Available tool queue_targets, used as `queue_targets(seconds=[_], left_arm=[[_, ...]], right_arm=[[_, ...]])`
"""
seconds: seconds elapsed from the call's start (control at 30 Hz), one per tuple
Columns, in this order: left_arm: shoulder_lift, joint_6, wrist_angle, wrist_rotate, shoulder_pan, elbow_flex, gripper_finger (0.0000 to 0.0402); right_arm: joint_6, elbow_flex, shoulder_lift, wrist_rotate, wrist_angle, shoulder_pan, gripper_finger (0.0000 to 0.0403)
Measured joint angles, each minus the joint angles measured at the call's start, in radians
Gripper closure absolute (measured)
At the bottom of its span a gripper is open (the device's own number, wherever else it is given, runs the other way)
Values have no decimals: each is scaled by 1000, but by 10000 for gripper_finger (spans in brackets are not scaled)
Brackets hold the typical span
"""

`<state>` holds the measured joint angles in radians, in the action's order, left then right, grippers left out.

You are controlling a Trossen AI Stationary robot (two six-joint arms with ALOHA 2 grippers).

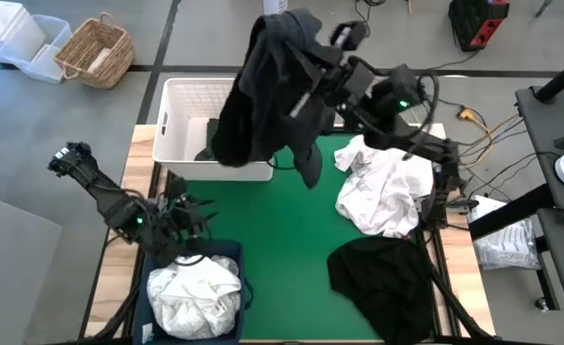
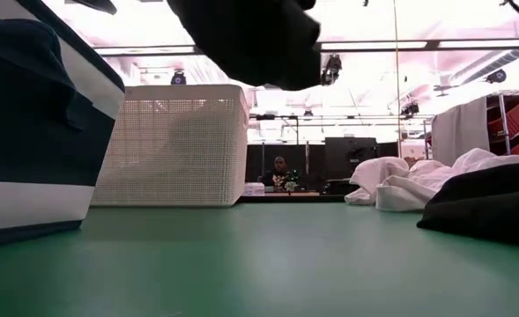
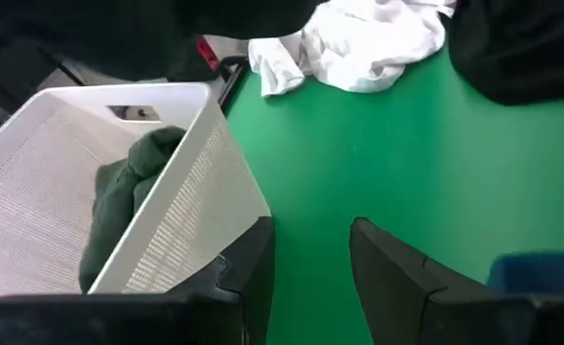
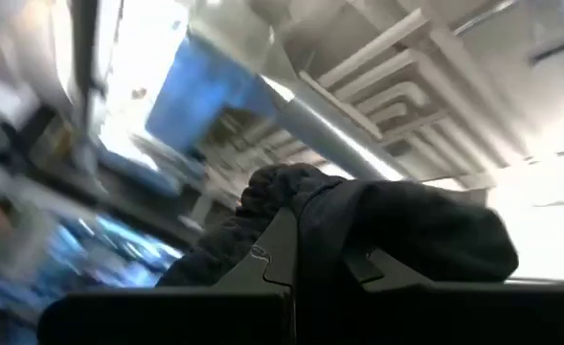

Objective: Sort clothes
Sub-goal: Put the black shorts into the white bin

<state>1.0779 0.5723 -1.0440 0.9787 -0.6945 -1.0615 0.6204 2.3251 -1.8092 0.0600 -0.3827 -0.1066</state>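
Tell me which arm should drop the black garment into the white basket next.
The right arm, likely. Its tool already grips the black garment, hanging over the white basket. The left tool is open and empty, by the blue bin.

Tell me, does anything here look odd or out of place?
Nothing looks damaged or spilled. The right end effector holds a black garment in the air over the white basket. A white pile and a black one lie unsorted on the table.
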Motion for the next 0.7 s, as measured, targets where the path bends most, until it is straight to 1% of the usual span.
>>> queue_targets(seconds=[0.1,0.13,0.2,0.33,0.5,0.7], left_arm=[[1,49,-39,10,-48,2,284],[1,62,-42,10,-62,4,284],[2,86,-43,5,-88,10,284],[15,127,-45,-36,-133,23,284],[27,144,-53,-46,-165,28,284],[28,145,-56,-45,-165,29,284]], right_arm=[[-193,32,-57,-108,-86,-56,390],[-247,27,-66,-124,-132,-77,390],[-346,24,-96,-133,-213,-114,390],[-562,31,-148,-143,-280,-203,390],[-911,32,-240,-142,-271,-303,390],[-1096,32,-382,-140,-243,-386,390]])
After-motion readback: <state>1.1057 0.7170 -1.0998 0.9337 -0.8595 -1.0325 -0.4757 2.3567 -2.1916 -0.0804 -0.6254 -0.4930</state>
